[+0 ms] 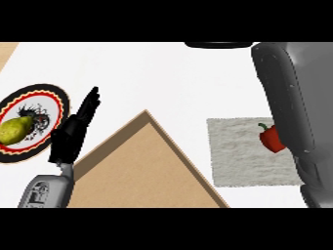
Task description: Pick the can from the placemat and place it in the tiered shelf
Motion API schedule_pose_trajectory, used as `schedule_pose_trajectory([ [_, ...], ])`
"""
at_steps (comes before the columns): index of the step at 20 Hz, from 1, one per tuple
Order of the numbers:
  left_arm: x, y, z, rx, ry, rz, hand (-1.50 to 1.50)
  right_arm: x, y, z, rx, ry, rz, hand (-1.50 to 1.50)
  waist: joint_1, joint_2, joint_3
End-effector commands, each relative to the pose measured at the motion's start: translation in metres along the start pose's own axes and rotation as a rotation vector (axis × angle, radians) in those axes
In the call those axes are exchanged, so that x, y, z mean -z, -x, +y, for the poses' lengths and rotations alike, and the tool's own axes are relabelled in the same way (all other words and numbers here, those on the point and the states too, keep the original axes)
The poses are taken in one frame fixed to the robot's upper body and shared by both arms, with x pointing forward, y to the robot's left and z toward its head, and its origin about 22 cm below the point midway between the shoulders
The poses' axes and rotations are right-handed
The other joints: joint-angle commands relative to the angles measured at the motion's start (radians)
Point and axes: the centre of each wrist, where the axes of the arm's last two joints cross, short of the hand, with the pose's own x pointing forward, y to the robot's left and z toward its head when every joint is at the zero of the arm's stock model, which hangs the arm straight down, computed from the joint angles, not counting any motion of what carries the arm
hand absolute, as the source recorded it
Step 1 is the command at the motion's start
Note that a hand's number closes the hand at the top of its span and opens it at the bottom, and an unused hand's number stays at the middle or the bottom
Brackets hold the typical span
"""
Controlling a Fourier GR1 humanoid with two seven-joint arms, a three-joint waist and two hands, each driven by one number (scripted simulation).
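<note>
The can showed nowhere. The grey placemat (241, 156) carried only a red pepper (270, 140) on its right part, and the right forearm (306, 107) rose across the placemat's right edge and hid that side. The can may have stood behind the arm or been carried above the view; I could not tell which. The right hand was out of sight past the top of the view, so nothing could be said of what it held.

The left hand (73, 129) rested well to the left of the placemat with its fingers straight and pointing up, holding nothing.

Judged from this, the step in hand was the carry toward the tiered shelf, which did not show plainly. A dark curved shape (218, 45) at the top edge, beyond the placemat, might have been part of it. To do this step well, the arm would need to keep the can upright, clear the pepper, and come level with a tier before letting go.

The counter (147, 78) was white and smooth around the placemat. A tan wooden wedge (143, 171) pointed upward just left of the placemat. Farther left, past the left hand, lay a plate (50, 100) with a dark and red rim, bearing a yellow-green pear (14, 129).
</note>
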Motion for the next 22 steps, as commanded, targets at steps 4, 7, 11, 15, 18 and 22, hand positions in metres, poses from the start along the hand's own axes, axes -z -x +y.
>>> schedule_pose_trajectory([
  [4,-0.006,0.001,-0.005,-0.004,-0.004,-0.011,0.0,0.036,-0.003,-0.011,-0.06,0.085,0.125,1.5,0.012,0.003,0.0],
  [7,0.005,-0.004,0.0,-0.016,0.002,-0.002,0.0,0.058,0.015,-0.012,-0.075,0.126,0.135,1.5,0.005,0.003,0.0],
  [11,-0.002,0.008,-0.013,-0.003,0.011,0.0,0.0,0.073,0.014,-0.023,-0.105,0.159,0.132,1.5,0.007,0.002,0.0],
  [15,-0.01,-0.003,-0.018,-0.009,0.019,-0.014,0.0,0.097,0.025,-0.011,-0.167,0.189,0.091,1.5,0.02,0.004,0.0],
  [18,-0.003,0.008,-0.012,0.009,-0.007,-0.008,0.0,0.104,0.05,-0.002,-0.208,0.187,0.048,1.5,0.009,0.005,0.0],
  [22,0.014,0.001,-0.013,-0.011,-0.001,-0.017,0.0,0.124,0.049,-0.012,-0.238,0.195,0.066,1.5,0.008,0.006,0.0],
])
